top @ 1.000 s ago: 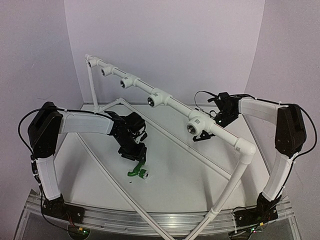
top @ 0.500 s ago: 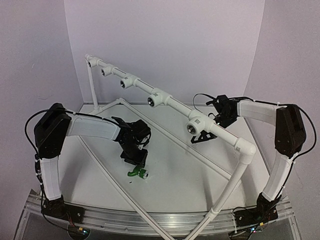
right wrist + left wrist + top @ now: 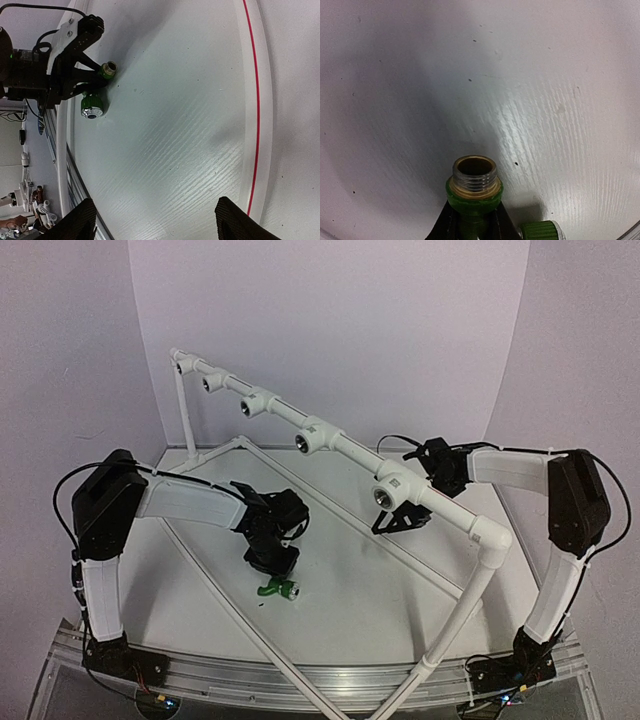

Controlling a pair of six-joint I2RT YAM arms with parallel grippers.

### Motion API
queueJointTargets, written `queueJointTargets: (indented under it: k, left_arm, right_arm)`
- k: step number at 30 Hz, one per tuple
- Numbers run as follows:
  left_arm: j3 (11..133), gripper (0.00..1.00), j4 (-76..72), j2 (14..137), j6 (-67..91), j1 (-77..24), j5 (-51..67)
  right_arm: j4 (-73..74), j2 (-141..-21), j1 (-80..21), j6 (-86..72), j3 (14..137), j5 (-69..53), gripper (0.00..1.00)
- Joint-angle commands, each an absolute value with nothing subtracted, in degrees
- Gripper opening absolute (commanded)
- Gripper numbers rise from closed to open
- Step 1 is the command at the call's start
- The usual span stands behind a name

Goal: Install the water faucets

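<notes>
The bright-green faucet (image 3: 278,589) is at table level at the near middle. In the left wrist view its silver threaded end (image 3: 474,175) points up toward the camera, and its green knob (image 3: 540,231) sticks out to the right. My left gripper (image 3: 272,562) is shut on the faucet's green neck, with black fingers (image 3: 440,227) on either side. The right wrist view shows the faucet (image 3: 95,102) held in that gripper, low over the table. My right gripper (image 3: 402,520) is open and empty below the white pipe rail, its fingertips (image 3: 75,225) wide apart.
A white pipe rail (image 3: 340,448) crosses from back left to right front, carrying several tee fittings with dark holes; the nearest tee (image 3: 390,495) is just above my right gripper. Thin white frame pipes (image 3: 230,610) lie on the table. A pipe with a red line (image 3: 255,100) runs beside my right gripper.
</notes>
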State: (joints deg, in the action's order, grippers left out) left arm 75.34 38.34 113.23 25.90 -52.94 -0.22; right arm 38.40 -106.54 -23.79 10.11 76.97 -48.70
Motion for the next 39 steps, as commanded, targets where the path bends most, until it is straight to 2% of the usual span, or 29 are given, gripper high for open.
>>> queueJointTargets:
  k: [1, 11, 23, 39]
  left_arm:
    - [73.19, 0.10, 34.34, 107.69, 23.09, -54.53, -0.97]
    - [68.64, 0.12, 27.02, 99.32, 13.92, -57.80, -0.75]
    - [69.34, 0.12, 23.07, 96.78, 12.82, -59.80, -2.28]
    - [71.94, 0.13, 23.22, 96.92, 12.35, -63.73, -6.17]
  right_arm:
    - [35.25, -105.05, -24.65, 5.71, 76.52, -52.86, 0.79]
    - [33.18, -106.33, -28.66, 2.26, 76.09, -56.08, 0.78]
    - [26.57, -110.26, -34.02, -9.20, 78.80, -58.22, 0.59]
    - [17.64, -113.83, -37.18, -22.67, 79.74, -63.02, 0.47]
